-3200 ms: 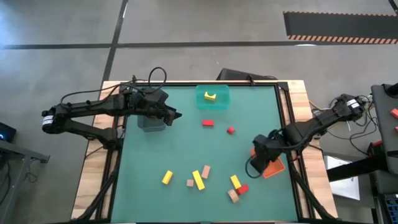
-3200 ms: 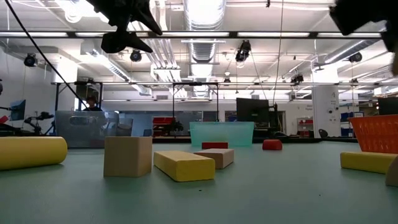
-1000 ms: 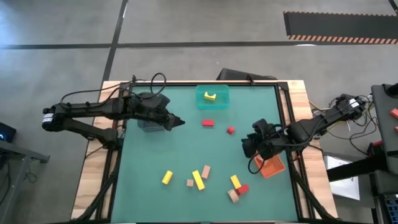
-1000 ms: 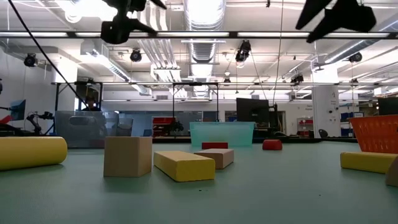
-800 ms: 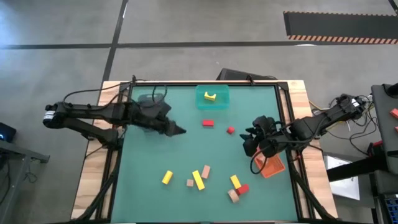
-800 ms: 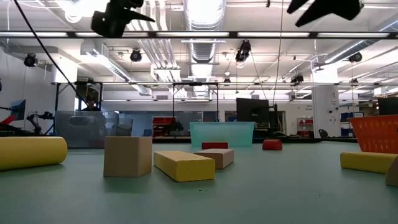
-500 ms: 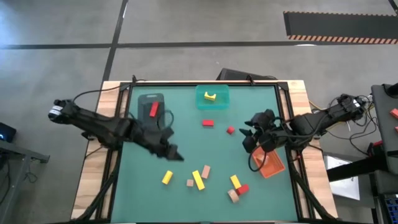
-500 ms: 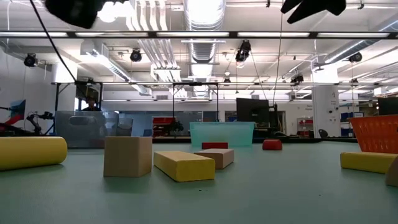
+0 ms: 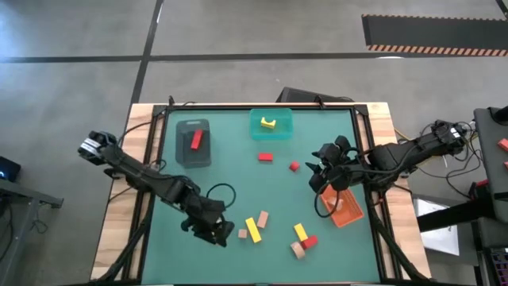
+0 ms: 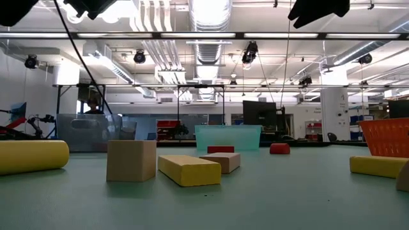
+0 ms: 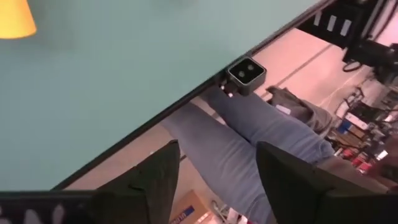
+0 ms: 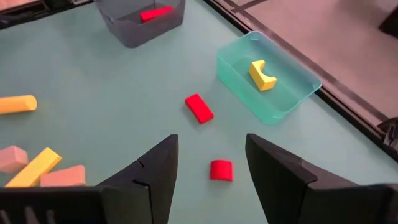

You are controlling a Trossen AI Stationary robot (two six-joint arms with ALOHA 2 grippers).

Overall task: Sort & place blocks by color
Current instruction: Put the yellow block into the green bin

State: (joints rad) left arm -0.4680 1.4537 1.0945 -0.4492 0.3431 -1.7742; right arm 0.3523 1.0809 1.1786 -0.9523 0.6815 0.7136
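Note:
Red, yellow and tan blocks lie loose on the green mat: a red bar, a red piece, a yellow bar, tan blocks and a near-right cluster. My left gripper hovers open over the near-left part of the mat, nothing between its fingers; a yellow block lies just behind it. My right gripper hangs open above the mat beside the orange bin, looking down on the red piece.
A grey bin at the far left holds a red block. A teal bin at the far middle holds a yellow block. Beyond the near table edge a person's legs show beside a small camera.
My left gripper has swung from beside the grey bin toward the table's near edge, sinking and rolling; the bin with its red block now shows uncovered. My right gripper has rolled and drifted slightly toward the far edge, staying open.

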